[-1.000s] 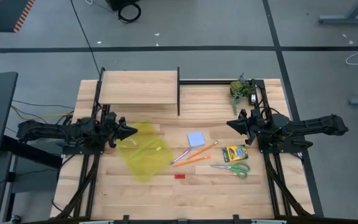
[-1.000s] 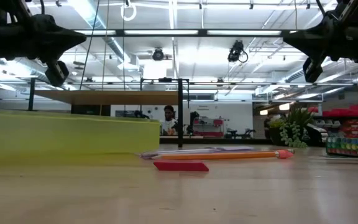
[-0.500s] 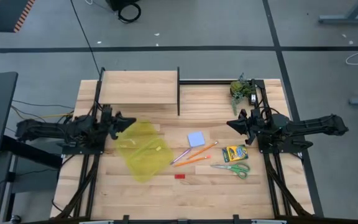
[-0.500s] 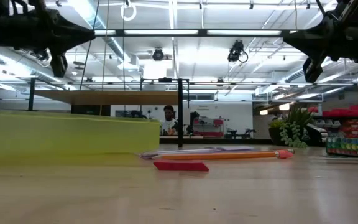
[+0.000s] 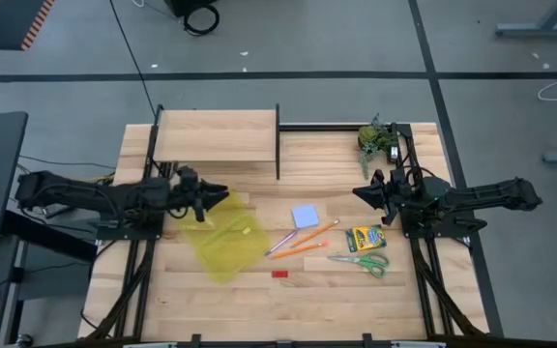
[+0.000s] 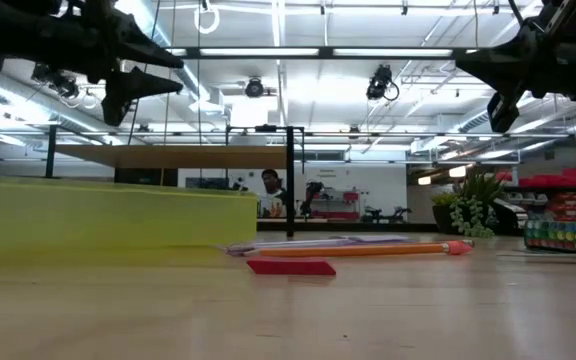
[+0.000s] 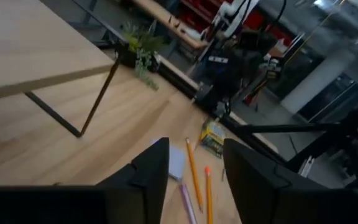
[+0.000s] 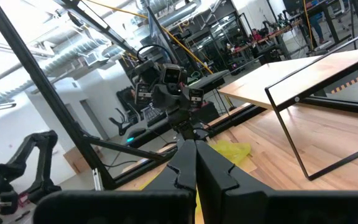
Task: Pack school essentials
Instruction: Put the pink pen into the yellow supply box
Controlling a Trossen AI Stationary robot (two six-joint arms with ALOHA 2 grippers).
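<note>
The school essentials lie on the table's right half: a pale blue note pad point(image 5: 305, 215), orange and purple pencils point(image 5: 306, 238), a crayon box point(image 5: 364, 238), green-handled scissors point(image 5: 364, 262) and a red eraser point(image 5: 279, 274). A yellow translucent pouch point(image 5: 225, 237) lies flat to their left. My left gripper point(image 5: 222, 193) is open and empty, in the air over the pouch's far left corner; its wrist view shows the fingers apart point(image 7: 194, 186), pointing toward the note pad point(image 7: 176, 160) and pencils point(image 7: 195, 177). My right gripper point(image 5: 356, 193) is shut point(image 8: 194, 163) and waits in the air beyond the crayon box.
A raised wooden shelf point(image 5: 216, 135) on a dark frame stands at the far left. A dark green leafy clump point(image 5: 375, 138) sits at the far right corner. Bare wood lies along the near edge. In the low view a person shows far off in the room.
My left gripper has gone toward the table's right edge, out over the pouch's far left corner, staying in the air. The pouch and the stationery have kept still.
</note>
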